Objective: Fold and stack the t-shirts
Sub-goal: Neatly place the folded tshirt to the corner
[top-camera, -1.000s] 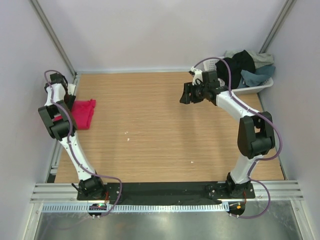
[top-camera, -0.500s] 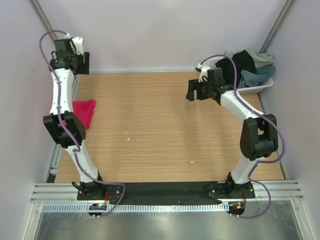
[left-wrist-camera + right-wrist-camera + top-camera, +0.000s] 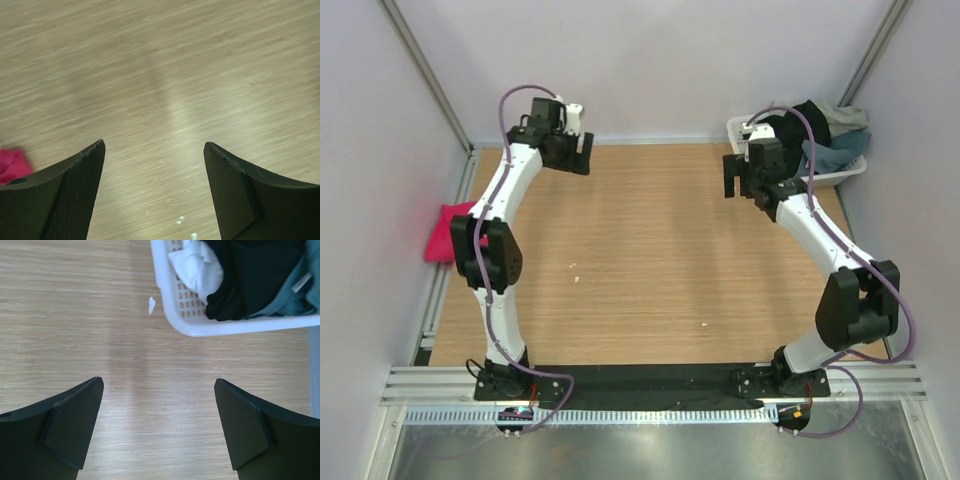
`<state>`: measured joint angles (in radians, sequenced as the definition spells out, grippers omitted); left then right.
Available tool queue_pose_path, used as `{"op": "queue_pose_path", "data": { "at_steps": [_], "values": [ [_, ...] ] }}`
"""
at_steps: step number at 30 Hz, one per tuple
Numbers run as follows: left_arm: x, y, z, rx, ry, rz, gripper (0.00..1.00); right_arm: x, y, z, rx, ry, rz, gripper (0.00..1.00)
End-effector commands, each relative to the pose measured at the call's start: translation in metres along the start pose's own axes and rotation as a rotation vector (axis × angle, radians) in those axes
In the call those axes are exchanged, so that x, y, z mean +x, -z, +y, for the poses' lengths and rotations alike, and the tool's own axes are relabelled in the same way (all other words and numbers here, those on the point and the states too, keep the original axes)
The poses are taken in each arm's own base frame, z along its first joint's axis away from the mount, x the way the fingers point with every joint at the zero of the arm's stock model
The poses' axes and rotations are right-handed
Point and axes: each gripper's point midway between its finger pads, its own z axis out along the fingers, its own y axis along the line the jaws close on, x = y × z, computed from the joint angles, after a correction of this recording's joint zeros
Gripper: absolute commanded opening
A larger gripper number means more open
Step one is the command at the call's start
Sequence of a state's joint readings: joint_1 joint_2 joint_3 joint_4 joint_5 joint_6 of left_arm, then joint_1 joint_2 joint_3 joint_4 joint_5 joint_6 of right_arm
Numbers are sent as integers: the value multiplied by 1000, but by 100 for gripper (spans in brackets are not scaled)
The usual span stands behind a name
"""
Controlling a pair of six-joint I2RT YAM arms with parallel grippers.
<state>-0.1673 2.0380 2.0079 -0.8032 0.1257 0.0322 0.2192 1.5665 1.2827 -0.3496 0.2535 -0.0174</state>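
Toward the far edge of the worktop (image 3: 640, 260), left of its middle, the left tool (image 3: 154, 145) hangs over bare wood, its jaws apart with nothing between them. Well apart from it, the crimson-pink t-shirt (image 3: 448, 233) lies folded at the worktop's left edge. Near the far right corner the right tool (image 3: 159, 380) stands spread wide and empty, just short of the white basket (image 3: 225, 327), where the black t-shirt (image 3: 260, 275), slate-blue t-shirt (image 3: 828, 155) and grey-green t-shirt (image 3: 848, 115) lie heaped
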Motion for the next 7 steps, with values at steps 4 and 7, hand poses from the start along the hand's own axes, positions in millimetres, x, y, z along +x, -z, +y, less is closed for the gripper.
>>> {"op": "queue_pose_path", "data": {
  "at_steps": [4,7],
  "values": [
    [3,7,-90,154,31,-9,86,7,19,-29,95,-10,-49,100],
    [18,-2,-124,221,38,39,87,20,17,-30,76,-31,-22,100]
  ]
}}
